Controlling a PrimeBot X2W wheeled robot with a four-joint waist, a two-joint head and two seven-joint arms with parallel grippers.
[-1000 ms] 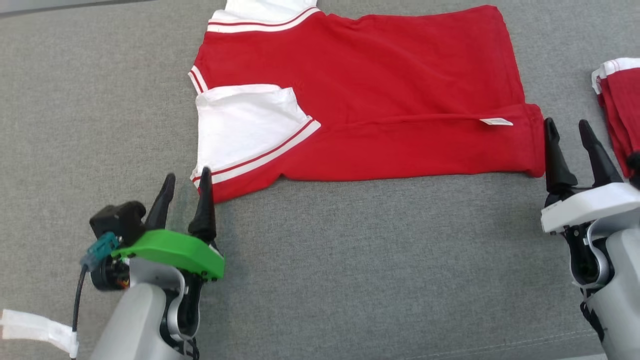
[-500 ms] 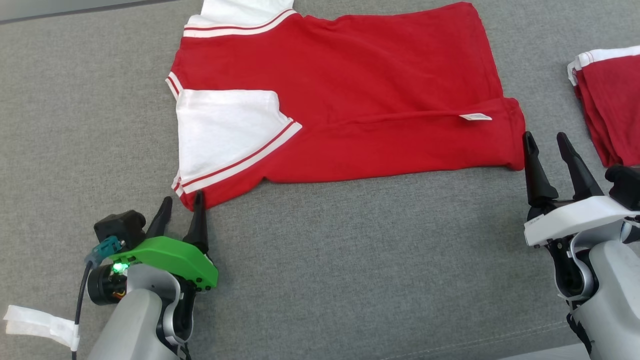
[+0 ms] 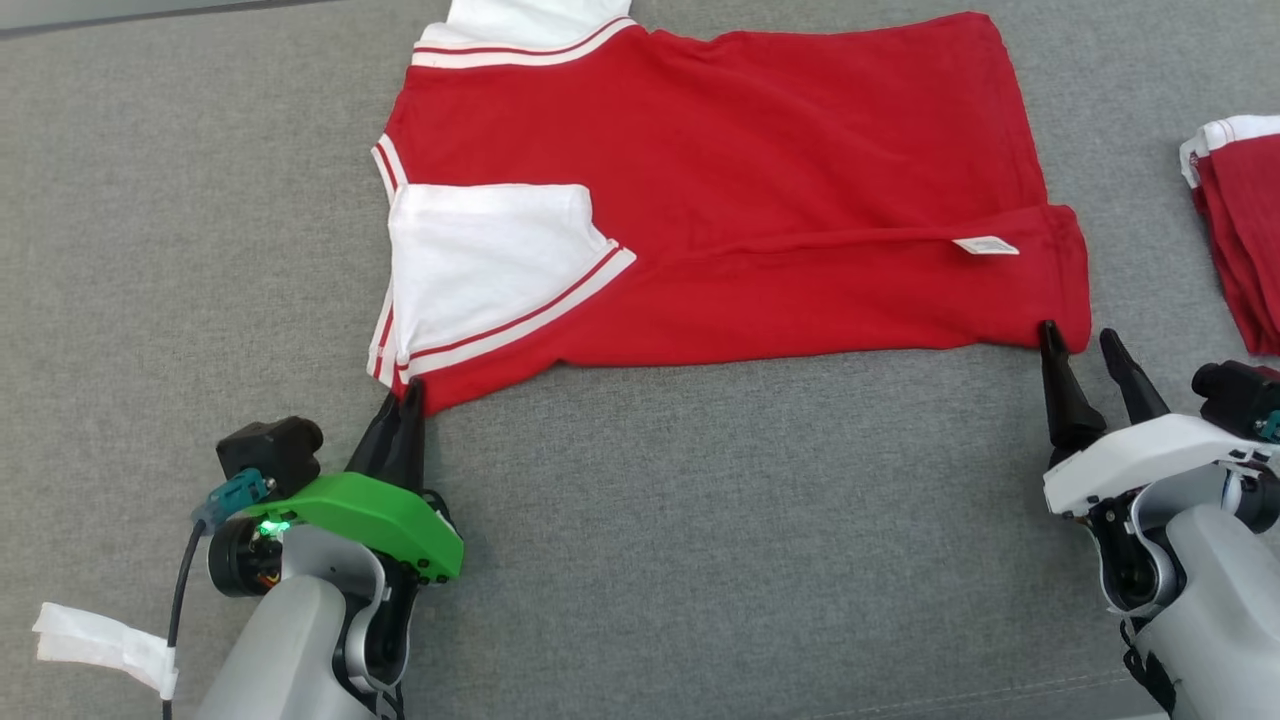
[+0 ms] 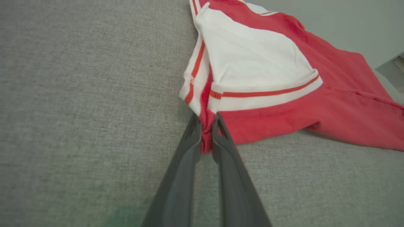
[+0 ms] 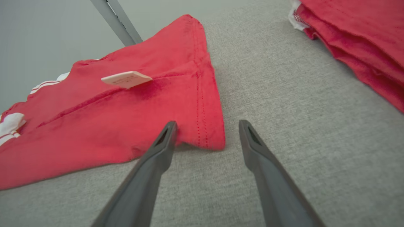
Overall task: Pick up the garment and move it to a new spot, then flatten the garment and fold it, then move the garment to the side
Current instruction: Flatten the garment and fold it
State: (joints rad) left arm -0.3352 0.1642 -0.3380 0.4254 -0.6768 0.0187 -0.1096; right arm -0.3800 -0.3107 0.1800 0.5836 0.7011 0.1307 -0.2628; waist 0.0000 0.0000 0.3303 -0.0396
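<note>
The left gripper [image 4: 205,138] pinches the garment [image 3: 750,180] at its sleeve corner while the right gripper [image 3: 1078,342] straddles the hem corner, spread, likely to lift that edge for folding.

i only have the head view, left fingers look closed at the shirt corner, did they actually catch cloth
observer: Yes. In the left wrist view the left gripper is shut on the garment, with a red fold of its corner pinched between the two fingers.
operator: ok and the right one, is it on the hem
observer: Not yet. In the right wrist view the right gripper is open. The hem corner lies flat between the spread fingertips, not pinched.
</note>
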